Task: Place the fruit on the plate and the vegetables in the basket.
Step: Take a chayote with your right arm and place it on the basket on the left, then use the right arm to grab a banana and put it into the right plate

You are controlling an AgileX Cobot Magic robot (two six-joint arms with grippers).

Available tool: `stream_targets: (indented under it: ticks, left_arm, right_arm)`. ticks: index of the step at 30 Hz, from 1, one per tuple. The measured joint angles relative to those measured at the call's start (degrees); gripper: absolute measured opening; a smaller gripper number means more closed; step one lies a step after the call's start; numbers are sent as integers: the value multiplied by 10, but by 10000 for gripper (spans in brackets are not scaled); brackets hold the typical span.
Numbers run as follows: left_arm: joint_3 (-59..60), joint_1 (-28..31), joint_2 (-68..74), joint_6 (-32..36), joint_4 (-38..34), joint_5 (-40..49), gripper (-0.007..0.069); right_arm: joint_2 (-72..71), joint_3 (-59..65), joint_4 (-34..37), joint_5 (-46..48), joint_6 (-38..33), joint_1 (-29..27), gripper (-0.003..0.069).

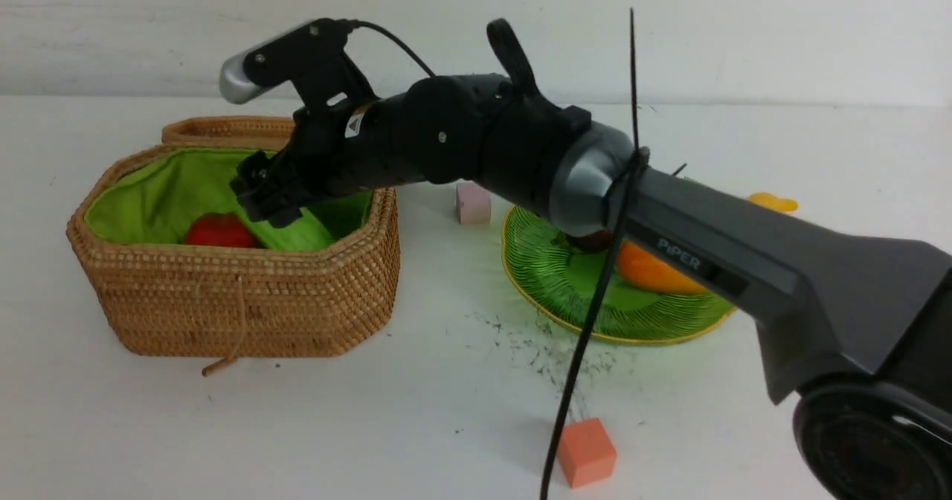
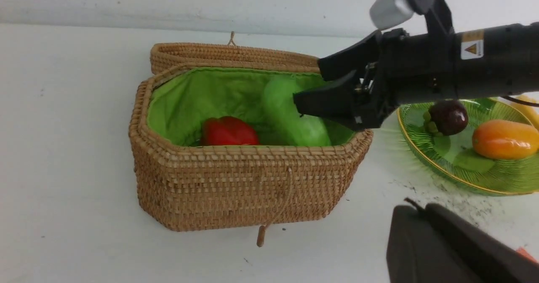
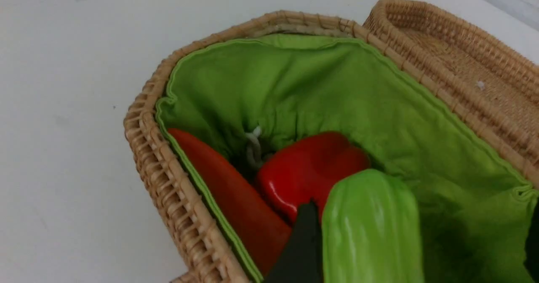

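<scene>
Light green ribbed gourd lies in wicker basket.

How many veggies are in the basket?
3: the carrot against the basket wall, the red pepper in the middle, the green gourd beside it. More could hide underneath.

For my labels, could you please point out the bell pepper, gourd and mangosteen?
bell pepper (image 2: pixel 229 132): left wrist view, red top
gourd (image 2: pixel 284 108): left wrist view, middle of body
mangosteen (image 2: pixel 449 116): left wrist view, dark body
</scene>
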Motion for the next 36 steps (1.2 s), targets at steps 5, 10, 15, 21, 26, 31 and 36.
stream_targets:
  ticks: [5, 10, 15, 21, 26, 31, 36]
  left_arm:
    - [0, 0, 0, 32, -36, -27, 17]
    - [0, 0, 0, 86, -91, -59, 17]
    - [0, 0, 0, 180, -192, -94, 18]
    - [0, 0, 0, 280, -306, -108, 18]
    - [0, 0, 0, 335, -363, -112, 18]
    - [0, 0, 0, 347, -374, -112, 20]
    - [0, 0, 0, 349, -376, -112, 22]
  right_arm:
    - [-26, 0, -3, 40, 0, -1, 643]
    - [-127, -1, -65, 230, 32, -1, 447]
    - [-226, -9, -223, 437, 101, -9, 104]
    - [-259, 24, -327, 465, 219, -77, -17]
    - [-294, 116, -318, 465, 289, -186, -13]
    - [-288, 224, -262, 465, 306, -323, 46]
    - [-255, 266, -197, 441, 297, -402, 173]
